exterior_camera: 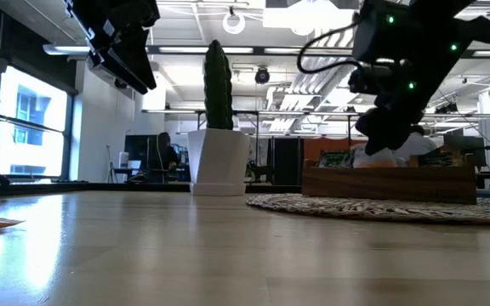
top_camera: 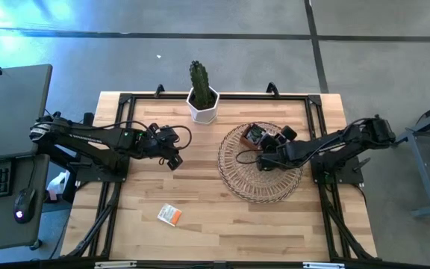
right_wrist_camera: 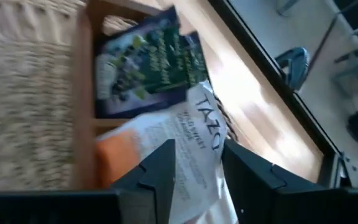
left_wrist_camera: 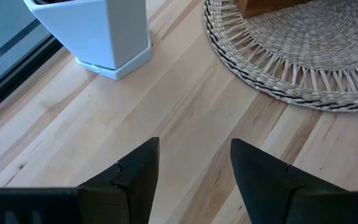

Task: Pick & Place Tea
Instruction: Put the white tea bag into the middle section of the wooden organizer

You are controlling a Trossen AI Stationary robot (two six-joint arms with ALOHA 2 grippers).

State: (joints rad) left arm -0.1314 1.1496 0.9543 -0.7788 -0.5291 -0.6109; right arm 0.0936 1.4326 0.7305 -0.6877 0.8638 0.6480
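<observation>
- The right gripper (top_camera: 262, 160) is over the round wicker tray (top_camera: 234, 181) on the right half of the table, right above the wooden box (exterior_camera: 390, 182) on the tray.
- In the right wrist view a white-and-orange sachet (right_wrist_camera: 179, 149) lies right at the fingertips, over the box's rim; the jaws stand partly apart, and I cannot tell whether they grip it or have let go.
- Beyond it, a dark sachet with a green label (right_wrist_camera: 148, 68) lies inside the box — so the box looks like the drop-off point.
- One more orange-and-white sachet (top_camera: 170, 215) lies alone on the bare wood, near edge, left of centre, well apart from the tray; my guess is it's next.
- The left gripper (top_camera: 172, 160) hangs above the table on the left, jaws part open and empty, near the white cactus pot (top_camera: 203, 104).
- That arm seems parked clear, leaving the tray free.
</observation>
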